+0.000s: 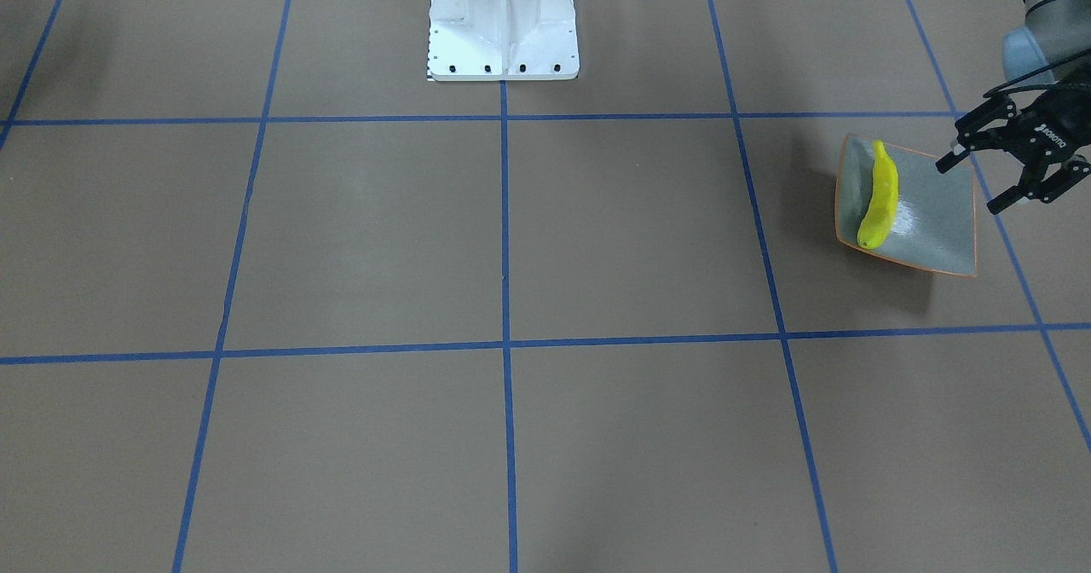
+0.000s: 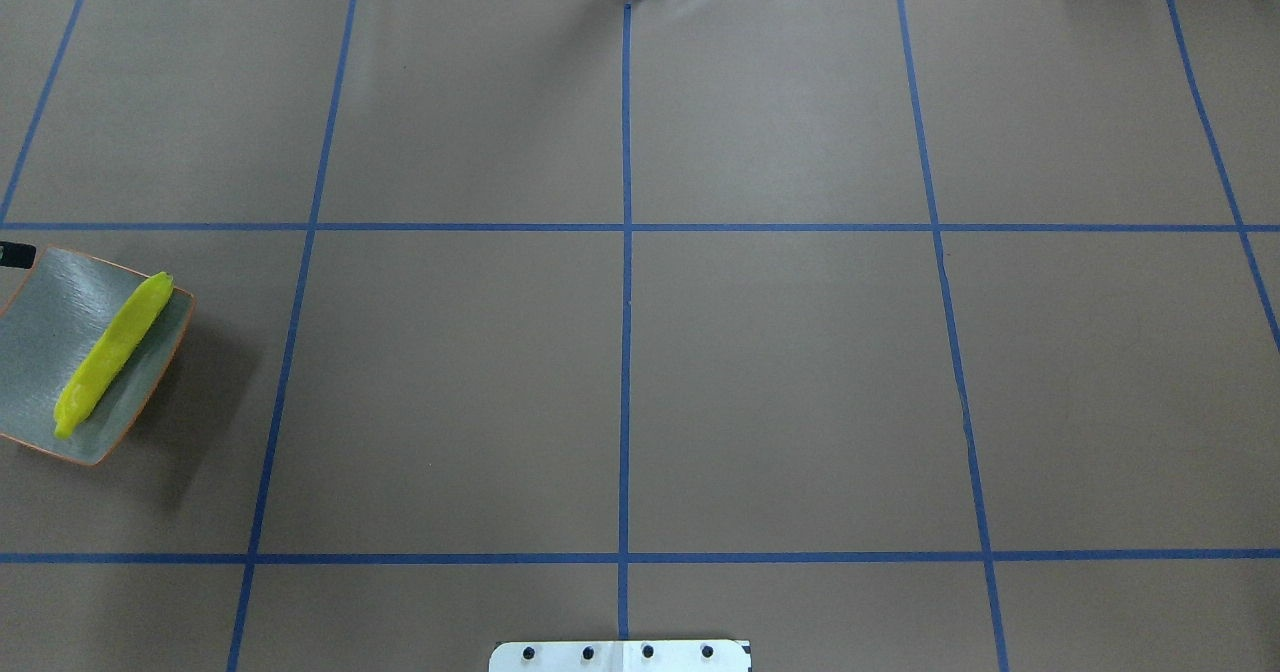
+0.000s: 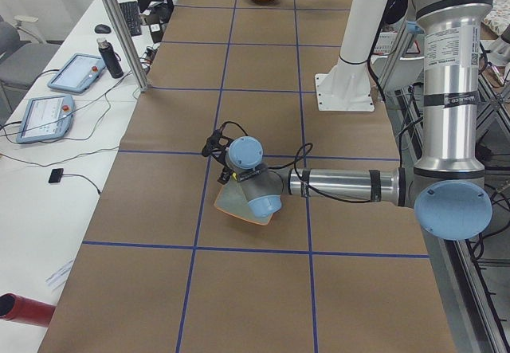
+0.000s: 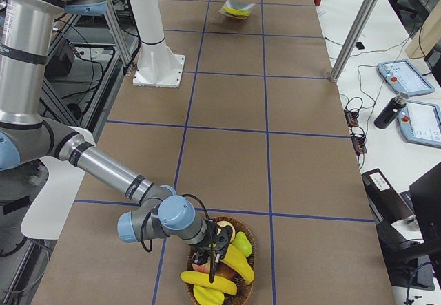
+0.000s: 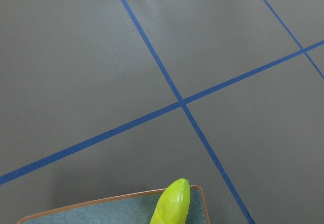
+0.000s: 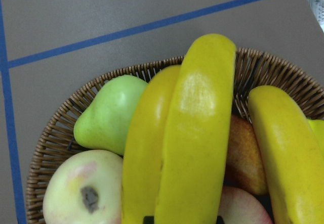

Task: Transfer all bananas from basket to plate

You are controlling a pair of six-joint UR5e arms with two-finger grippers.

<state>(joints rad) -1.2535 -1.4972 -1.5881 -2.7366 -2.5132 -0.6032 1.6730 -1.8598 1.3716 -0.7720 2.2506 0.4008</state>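
Note:
One greenish-yellow banana [image 1: 880, 198] lies along one side of the square grey-green plate [image 1: 929, 215]; its tip [image 5: 172, 206] shows in the left wrist view. My left gripper [image 1: 972, 186] hangs open and empty over the plate's outer edge. At the table's other end the wicker basket [image 4: 220, 219] holds several yellow bananas [image 4: 224, 277]. My right gripper [image 4: 217, 248] points down onto them. In the right wrist view a thick banana [image 6: 195, 133] fills the middle, with dark finger bits at either side of it at the bottom edge. Whether they grip it I cannot tell.
A green pear [image 6: 109, 113] and a pale apple [image 6: 83, 188] also lie in the basket [image 6: 55, 138]. A white post stands midway along one long edge of the table. Tablets, a bottle and cables lie on a side bench [image 4: 406, 119].

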